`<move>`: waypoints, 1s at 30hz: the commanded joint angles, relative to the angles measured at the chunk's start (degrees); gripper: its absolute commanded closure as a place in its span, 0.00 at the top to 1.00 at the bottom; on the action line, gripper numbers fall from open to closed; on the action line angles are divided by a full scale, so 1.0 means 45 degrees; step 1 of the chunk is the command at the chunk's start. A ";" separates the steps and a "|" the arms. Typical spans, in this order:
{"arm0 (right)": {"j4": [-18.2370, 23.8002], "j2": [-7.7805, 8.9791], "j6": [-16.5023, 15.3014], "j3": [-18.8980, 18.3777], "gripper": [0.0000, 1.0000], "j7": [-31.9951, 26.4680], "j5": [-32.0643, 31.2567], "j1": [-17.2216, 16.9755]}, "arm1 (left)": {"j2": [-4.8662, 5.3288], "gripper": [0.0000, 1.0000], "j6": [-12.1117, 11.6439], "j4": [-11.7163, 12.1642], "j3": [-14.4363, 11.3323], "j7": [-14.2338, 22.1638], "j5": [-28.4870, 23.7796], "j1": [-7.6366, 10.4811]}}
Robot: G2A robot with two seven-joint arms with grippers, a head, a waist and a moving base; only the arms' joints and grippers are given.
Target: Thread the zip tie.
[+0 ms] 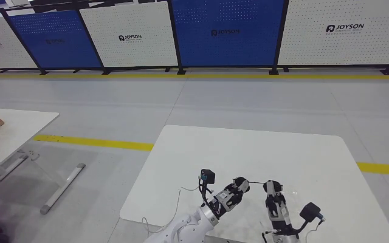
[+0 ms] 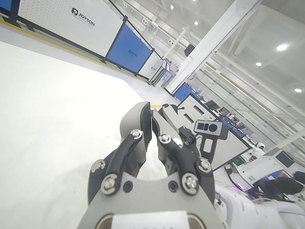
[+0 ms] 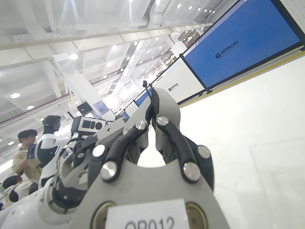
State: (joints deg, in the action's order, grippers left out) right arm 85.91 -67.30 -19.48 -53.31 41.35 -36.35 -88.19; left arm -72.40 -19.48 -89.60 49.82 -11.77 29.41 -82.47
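Observation:
The black zip tie (image 1: 255, 182) runs as a thin line between my two grippers, well above the white table (image 1: 243, 152) near its front edge. My right gripper (image 3: 152, 94) is shut on the strap. The tie's small square head (image 3: 144, 83) sticks out past the right fingertips. My left gripper (image 2: 151, 111) is shut, with its pads pressed together at the tips, and it appears to pinch the strap's other end. In the top view the left gripper (image 1: 240, 183) and right gripper (image 1: 271, 185) sit side by side, tips close together.
The table stretches bare beyond the grippers towards its far edge (image 1: 255, 129). A second white table (image 1: 18, 127) stands off to the left across the floor. Blue and white partition panels (image 1: 225, 33) line the back of the room.

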 commanded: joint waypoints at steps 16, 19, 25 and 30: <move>0.0492 0.0239 0.0000 -0.0005 0.00 -0.0931 0.1064 -0.0014 | 0.0099 0.00 0.0000 -0.0449 0.0225 0.1514 -0.2351 0.0054; 0.0718 0.0345 0.0000 -0.0076 0.00 -0.1281 0.1312 -0.0107 | 0.0160 0.00 0.0000 -0.0549 0.0297 0.1905 -0.2910 0.0070; 0.1117 0.0566 0.0000 -0.0327 0.00 -0.1872 0.1979 -0.0256 | 0.0275 0.00 0.0000 -0.0667 0.0382 0.2500 -0.3696 0.0141; 0.1436 0.0712 0.0000 -0.0475 0.00 -0.2003 0.2309 -0.0392 | 0.0300 0.00 0.0000 -0.0464 0.0315 0.1971 -0.3237 0.0168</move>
State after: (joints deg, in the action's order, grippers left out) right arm 92.12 -64.23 -19.48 -55.29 32.36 -26.20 -89.83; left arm -71.03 -19.48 -91.98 51.40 -2.28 14.39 -81.80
